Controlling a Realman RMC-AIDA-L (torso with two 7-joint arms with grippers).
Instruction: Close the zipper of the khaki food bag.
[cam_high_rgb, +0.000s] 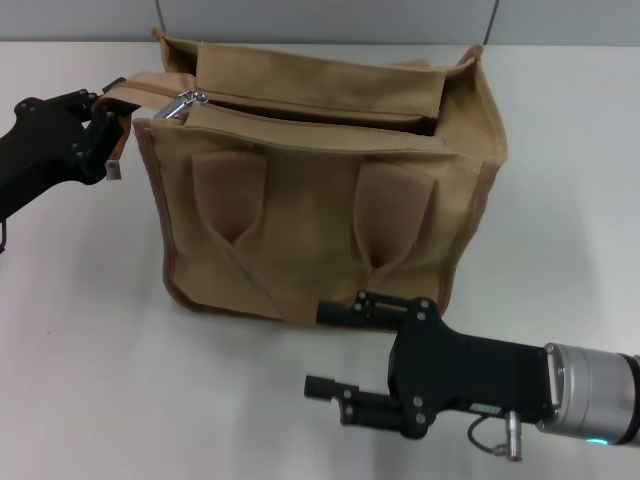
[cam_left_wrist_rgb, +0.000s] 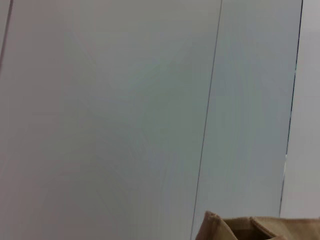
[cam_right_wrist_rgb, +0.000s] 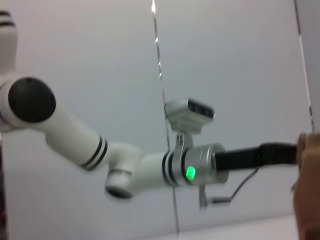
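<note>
Bag (cam_high_rgb: 320, 200) upright mid-tabletop (cam_high_rgb: 560, 150), top agape. Zipper (cam_high_rgb: 300, 108) slider at far-left end. My left gripper (cam_high_rgb: 118, 118) pinches the bag's left tab; right gripper (cam_high_rgb: 335, 350) spread, near the bag's front base.

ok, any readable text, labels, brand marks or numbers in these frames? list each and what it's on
None readable in any view.
Khaki food bag: plain canvas, no print or tag visible.
Zipper slider: bare metal, no marking legible.
Left gripper, at the bag's end tab: black, no label visible.
Right gripper, low in front of the bag: black, no label visible.
Table: no marks.
</note>
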